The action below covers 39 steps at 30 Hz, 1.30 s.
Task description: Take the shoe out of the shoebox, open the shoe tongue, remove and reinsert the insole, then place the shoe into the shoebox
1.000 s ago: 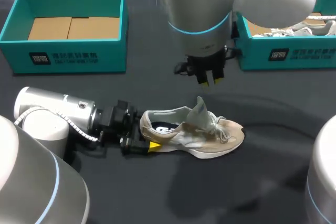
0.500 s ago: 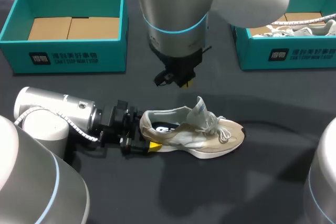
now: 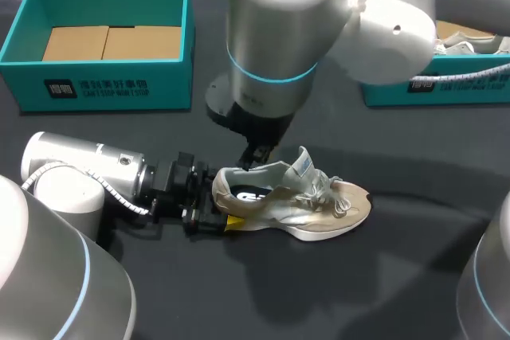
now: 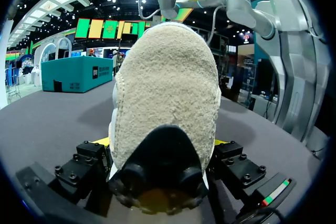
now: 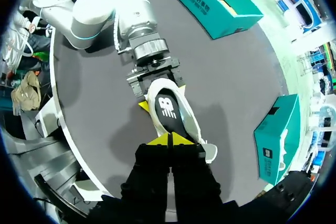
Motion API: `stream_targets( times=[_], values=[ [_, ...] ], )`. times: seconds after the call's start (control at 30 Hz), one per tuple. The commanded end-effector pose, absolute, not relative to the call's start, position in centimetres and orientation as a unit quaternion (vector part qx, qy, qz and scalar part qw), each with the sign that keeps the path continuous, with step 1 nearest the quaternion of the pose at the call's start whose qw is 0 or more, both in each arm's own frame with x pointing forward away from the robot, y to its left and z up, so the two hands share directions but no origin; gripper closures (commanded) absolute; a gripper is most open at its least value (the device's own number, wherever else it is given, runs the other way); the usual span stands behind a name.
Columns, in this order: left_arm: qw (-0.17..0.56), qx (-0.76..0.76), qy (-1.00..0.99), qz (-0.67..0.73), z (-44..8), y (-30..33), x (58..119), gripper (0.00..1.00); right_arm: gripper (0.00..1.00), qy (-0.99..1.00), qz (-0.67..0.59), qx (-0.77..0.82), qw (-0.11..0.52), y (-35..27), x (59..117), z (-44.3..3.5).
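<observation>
A beige and white shoe (image 3: pixel 319 206) stands on its sole on the dark table, toe to the right, tongue (image 3: pixel 302 166) raised. Its black insole (image 3: pixel 253 194) with a white logo shows in the opening. My left gripper (image 3: pixel 225 220) is at the heel, its fingers wide open with the heel between them; in the left wrist view the heel (image 4: pixel 165 103) fills the space ahead. My right gripper (image 5: pixel 170 139) is shut and empty, hovering just over the shoe (image 5: pixel 170 111) near the collar. In the head view its dark fingers (image 3: pixel 253 154) sit at the collar's rim, mostly hidden under the arm.
A teal shoebox (image 3: pixel 103 85) with cardboard inside stands at the back left. A second teal shoebox (image 3: pixel 446 89) at the back right holds another white shoe, partly hidden by my right arm. Bare dark table lies in front of the shoe.
My right arm swung left and came down from behind the shoe to its collar, and its fingers closed. The left arm and the shoe stayed put.
</observation>
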<state>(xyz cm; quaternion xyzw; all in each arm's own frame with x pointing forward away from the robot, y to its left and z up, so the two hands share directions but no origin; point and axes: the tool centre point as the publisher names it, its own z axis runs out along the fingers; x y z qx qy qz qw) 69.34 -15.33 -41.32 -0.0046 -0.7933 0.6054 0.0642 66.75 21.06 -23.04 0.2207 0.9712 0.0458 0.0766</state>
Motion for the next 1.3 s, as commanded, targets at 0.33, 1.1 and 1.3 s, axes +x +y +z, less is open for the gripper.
stream_targets(
  times=[0.33,1.1,1.3],
  values=[
    [0.064,-0.004,-0.793,0.605,-41.9,-15.4,69.1,1.00,1.00,0.988,0.074,0.137,0.019,23.6,68.6,-27.4],
    [0.064,-0.004,-0.793,0.605,-41.9,-15.4,69.1,1.00,1.00,0.985,0.123,0.121,-0.031,23.8,68.7,-33.1],
    [0.064,-0.004,-0.793,0.605,-41.9,-15.4,69.1,1.00,1.00,0.985,0.123,0.121,-0.031,23.8,68.7,-33.1]
  ],
)
